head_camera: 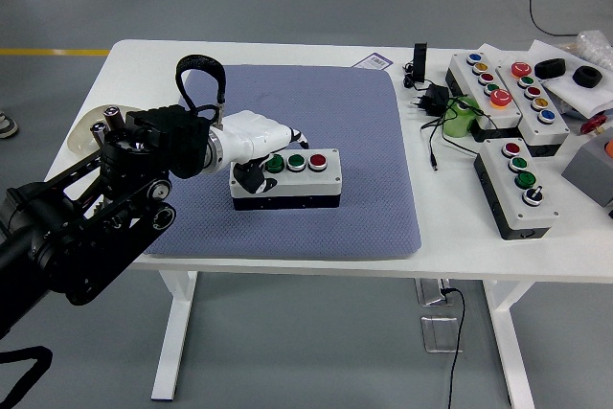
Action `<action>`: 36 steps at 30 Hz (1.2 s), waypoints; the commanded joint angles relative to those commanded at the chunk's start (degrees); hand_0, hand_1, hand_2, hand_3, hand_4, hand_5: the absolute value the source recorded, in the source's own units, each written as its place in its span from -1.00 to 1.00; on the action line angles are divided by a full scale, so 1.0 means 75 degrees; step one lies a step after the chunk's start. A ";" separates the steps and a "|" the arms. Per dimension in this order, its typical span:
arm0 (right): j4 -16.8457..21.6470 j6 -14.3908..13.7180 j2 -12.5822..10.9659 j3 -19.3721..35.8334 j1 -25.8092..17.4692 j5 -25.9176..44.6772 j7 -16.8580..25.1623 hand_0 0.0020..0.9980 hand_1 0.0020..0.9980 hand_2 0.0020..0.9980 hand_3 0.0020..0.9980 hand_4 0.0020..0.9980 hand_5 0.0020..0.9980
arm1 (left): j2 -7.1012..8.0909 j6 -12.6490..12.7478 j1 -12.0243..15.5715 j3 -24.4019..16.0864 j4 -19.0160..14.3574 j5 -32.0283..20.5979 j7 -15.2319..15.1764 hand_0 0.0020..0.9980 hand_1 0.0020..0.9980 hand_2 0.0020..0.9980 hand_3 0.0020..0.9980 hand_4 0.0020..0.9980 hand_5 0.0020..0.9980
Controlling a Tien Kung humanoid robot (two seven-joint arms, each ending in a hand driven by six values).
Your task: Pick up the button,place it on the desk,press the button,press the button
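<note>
A white-topped button box (302,182) with a black base lies on the blue mat (326,102) near the table's middle. Its top carries a green button (275,164), a second green button (296,162) and a red button (318,160). My left hand (257,141), white with a black thumb, hovers over the box's left end. Its fingers are curled, and their tips stand just above and right of the first green button. The thumb hangs down by the box's left side. The hand holds nothing.
Three more button boxes (517,189) (490,83) (534,93) crowd the table's right side, with a green object (460,117), a black plug adapter (431,98) and cables. A pale dish (88,136) holding small cylinders sits at the left edge behind my arm.
</note>
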 joint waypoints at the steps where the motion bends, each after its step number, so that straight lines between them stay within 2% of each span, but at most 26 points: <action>1: 0.0000 0.0001 -0.0001 0.0002 0.0000 -0.0003 0.0000 0.31 0.13 0.20 0.29 -0.47 -0.46 | -0.0011 0.0000 -0.0020 0.0019 -0.0012 -0.0031 -0.0006 -1.00 -0.97 -0.90 0.75 0.28 -1.00; 6: 0.0000 0.0006 -0.0001 -0.0010 0.0009 0.0010 0.0006 0.30 0.13 0.20 0.29 -0.47 -0.46 | -0.0154 0.0000 -0.0134 0.0157 0.0174 -0.0141 -0.0036 -1.00 -0.97 -0.89 0.75 0.28 -1.00; 15: 0.0000 0.0012 -0.0005 -0.0011 0.0046 0.0008 0.0023 0.30 0.13 0.20 0.29 -0.47 -0.47 | -0.0348 0.0000 -0.0438 0.0350 0.0871 -0.0308 -0.0081 -1.00 -0.97 -0.89 0.75 0.27 -1.00; 28: 0.0000 0.0015 -0.0013 0.0070 0.0059 -0.0085 0.0019 0.30 0.13 0.20 0.29 -0.47 -0.47 | -0.0360 0.0000 -0.0459 0.0725 0.1276 -0.0375 -0.0077 -1.00 -0.96 -0.89 0.75 0.27 -1.00; 36: 0.0000 0.0007 -0.0005 0.0077 0.0062 -0.0076 0.0014 0.31 0.13 0.20 0.29 -0.47 -0.46 | -0.0372 0.0000 -0.0495 0.0944 0.1276 -0.0388 -0.0061 -0.99 -0.96 -0.89 0.75 0.27 -1.00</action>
